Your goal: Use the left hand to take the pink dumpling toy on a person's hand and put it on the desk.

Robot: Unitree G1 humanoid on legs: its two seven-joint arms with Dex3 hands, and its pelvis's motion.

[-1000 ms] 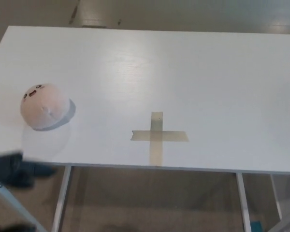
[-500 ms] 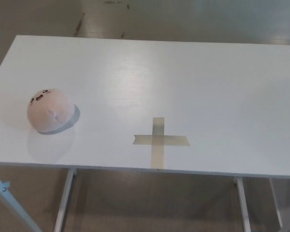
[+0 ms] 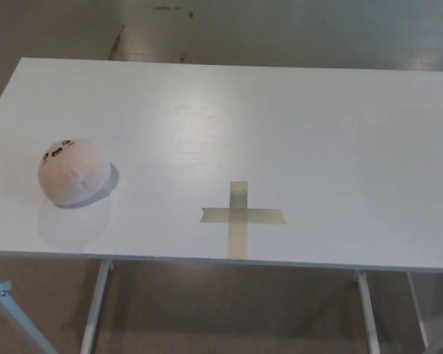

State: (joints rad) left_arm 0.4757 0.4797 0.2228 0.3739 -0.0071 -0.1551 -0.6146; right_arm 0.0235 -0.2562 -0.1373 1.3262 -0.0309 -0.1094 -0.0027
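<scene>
Pink dumpling toy (image 3: 71, 172): resting on white desk (image 3: 295, 133), left-centre of frame, face upward. Tape cross (image 3: 240, 216): lower centre, well apart from toy. Both hands: out of view, state unknowable.

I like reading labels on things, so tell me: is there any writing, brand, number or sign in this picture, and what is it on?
No readable text: there are no words, numbers or brand marks anywhere in the head view.
Pink dumpling toy: only a small drawn face, no letters.
White desk: bare of writing; it carries only a cross of tape, a plain mark and not a character.
</scene>
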